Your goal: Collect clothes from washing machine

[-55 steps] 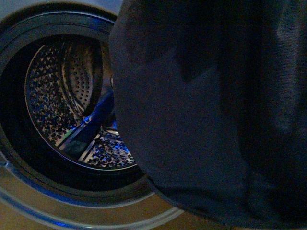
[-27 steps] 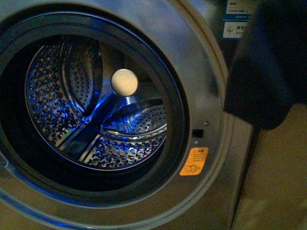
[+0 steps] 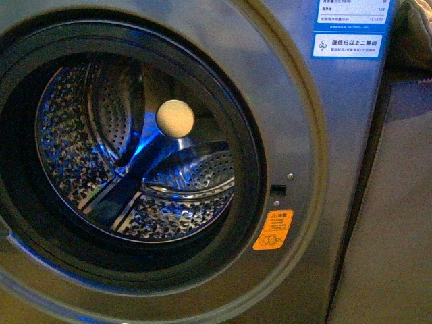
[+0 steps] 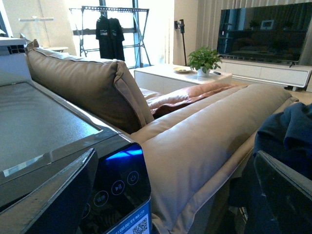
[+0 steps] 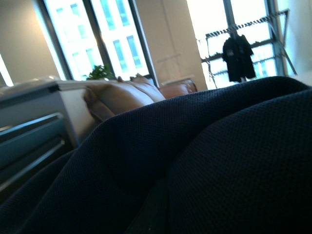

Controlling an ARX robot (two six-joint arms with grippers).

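Navy clothes (image 5: pixel 195 161) fill the near part of the right wrist view, draped so close that they hide the right tool. Whether it grips them cannot be told. In the left wrist view the same dark heap shows just beside one finger of the left tool (image 4: pixel 175 156), against the sofa (image 4: pixel 195 136), outside the washer (image 3: pixel 317 135). The left tool is spread wide with nothing between its two dark fingers (image 4: pixel 53 195).

From the front, the washer's round mouth stands uncovered and the perforated drum (image 3: pixel 88 135) holds no cloth; blue light glints on its steel. A pale disc (image 3: pixel 175 119) shows in the drum. An orange sticker (image 3: pixel 273 229) sits beside the mouth, and a blue-white label (image 3: pixel 347 27) is higher on the front.

Beyond the washer's black top, the sofa runs away from the camera. Past it are a white low table (image 4: pixel 161 75), a potted plant (image 4: pixel 204 59), a TV (image 4: pixel 265 31) and, by the windows, a drying rack (image 4: pixel 112 19) with a dark garment.
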